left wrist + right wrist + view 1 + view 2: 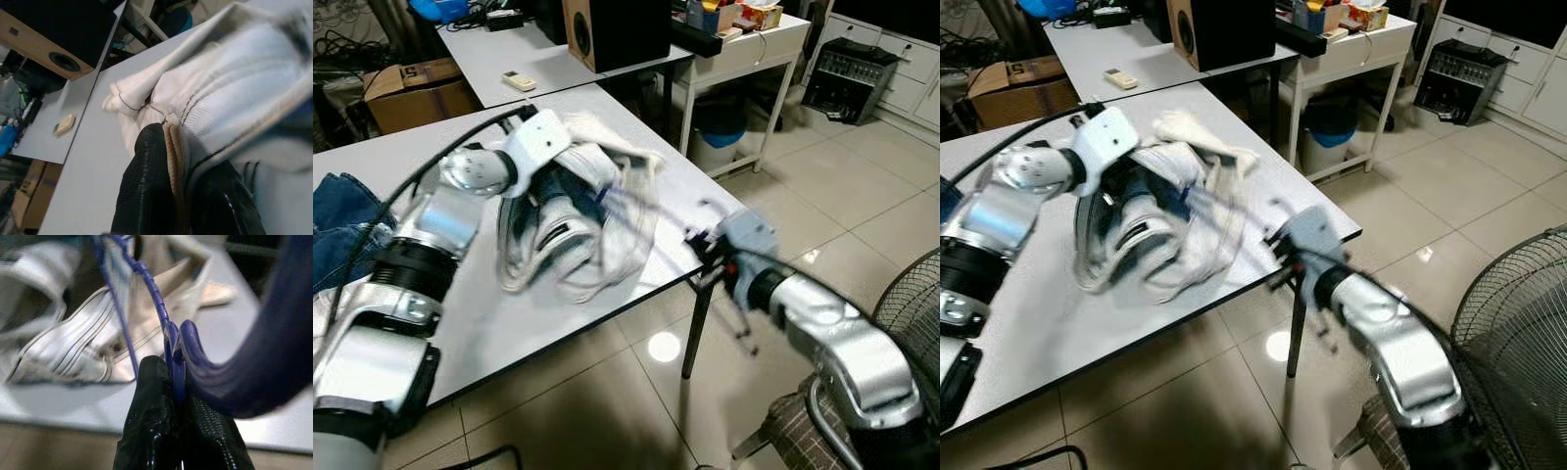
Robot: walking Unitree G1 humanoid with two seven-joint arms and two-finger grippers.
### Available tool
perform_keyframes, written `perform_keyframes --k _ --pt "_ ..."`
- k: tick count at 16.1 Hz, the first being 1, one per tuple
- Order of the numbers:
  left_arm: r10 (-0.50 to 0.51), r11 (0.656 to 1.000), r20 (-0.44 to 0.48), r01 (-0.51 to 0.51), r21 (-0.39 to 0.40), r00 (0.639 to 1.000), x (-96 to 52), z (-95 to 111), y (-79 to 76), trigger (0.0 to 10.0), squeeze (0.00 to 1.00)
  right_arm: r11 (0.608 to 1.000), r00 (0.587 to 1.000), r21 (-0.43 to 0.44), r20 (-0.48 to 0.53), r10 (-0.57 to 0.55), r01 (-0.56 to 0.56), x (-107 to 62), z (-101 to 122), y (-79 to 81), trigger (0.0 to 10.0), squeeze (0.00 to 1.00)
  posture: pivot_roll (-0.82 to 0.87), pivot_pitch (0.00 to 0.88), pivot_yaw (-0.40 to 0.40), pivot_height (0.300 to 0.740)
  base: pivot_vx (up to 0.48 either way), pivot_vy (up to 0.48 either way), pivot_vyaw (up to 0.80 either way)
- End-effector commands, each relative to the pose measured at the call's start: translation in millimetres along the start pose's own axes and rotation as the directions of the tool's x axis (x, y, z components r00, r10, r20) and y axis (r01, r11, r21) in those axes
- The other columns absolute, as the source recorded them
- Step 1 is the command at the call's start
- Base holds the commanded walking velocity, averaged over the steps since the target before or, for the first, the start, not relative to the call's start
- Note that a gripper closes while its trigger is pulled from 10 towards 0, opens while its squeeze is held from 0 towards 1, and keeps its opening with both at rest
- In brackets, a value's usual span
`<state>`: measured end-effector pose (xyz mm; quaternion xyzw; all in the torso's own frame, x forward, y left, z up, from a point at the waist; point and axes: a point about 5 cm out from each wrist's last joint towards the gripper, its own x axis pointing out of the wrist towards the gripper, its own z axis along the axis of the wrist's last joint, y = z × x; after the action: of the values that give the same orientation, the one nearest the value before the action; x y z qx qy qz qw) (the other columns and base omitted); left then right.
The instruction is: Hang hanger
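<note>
A white garment [573,240] with dark stripes lies bunched on the grey table [509,333]. My left gripper [178,196] is shut on a beige-trimmed edge of the garment [220,98], near the top of the pile. My right gripper [177,431] hovers at the table's right corner [703,245] and is shut on a blue hanger [254,367] beside its hook. The hanger's thin blue wire [625,208] runs from that gripper out over the garment, where its far end is in front of the cloth.
Blue jeans [342,220] lie at the table's left. Behind stand a second table with a remote [519,81] and a speaker [617,29], a cardboard box [411,93] and a white desk [754,44]. A floor fan [911,294] stands at the right on the tiled floor.
</note>
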<state>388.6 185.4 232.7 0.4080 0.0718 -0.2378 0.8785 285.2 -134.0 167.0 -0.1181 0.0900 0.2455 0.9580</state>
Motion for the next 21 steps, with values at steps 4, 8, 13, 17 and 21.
perform_keyframes --k 4,8,13,17,21 --pt "0.304 0.952 0.027 -0.305 0.038 0.952 -35.9 8 75.6 0.4 0.00 0.987 0.970 -0.036 0.190 -0.149 0.159 -13.2 37 -40.9 10.0 0.00 -0.18 0.000 0.044 0.740 0.000 0.000 0.00" --pt "0.068 0.997 0.132 -0.061 -0.056 0.989 -18.4 26 29.9 1.7 0.00 0.993 0.995 -0.111 -0.094 0.019 -0.029 -18.6 -21 -7.8 10.0 0.00 -0.19 0.000 0.046 0.740 0.000 0.000 0.00" --pt "0.110 0.991 0.123 -0.099 -0.095 0.986 -5.4 25 20.0 0.0 0.00 0.990 0.987 -0.106 -0.142 0.080 -0.096 -23.3 -32 10.8 10.0 0.00 -0.19 0.000 0.052 0.740 0.000 0.000 0.00" --pt "0.518 0.855 0.206 -0.509 -0.097 0.830 -49.2 48 108.1 0.0 0.00 0.900 0.936 -0.257 0.124 -0.331 0.352 -12.7 25 -67.1 10.0 0.00 -0.19 0.000 0.054 0.740 0.000 0.000 0.00" --pt "0.436 0.900 0.149 -0.434 -0.047 0.887 -61.7 34 111.4 0.0 0.00 0.888 0.936 -0.300 0.157 -0.314 0.348 -20.2 30 -73.4 10.0 0.00 -0.19 0.000 0.051 0.740 0.000 0.000 0.00"
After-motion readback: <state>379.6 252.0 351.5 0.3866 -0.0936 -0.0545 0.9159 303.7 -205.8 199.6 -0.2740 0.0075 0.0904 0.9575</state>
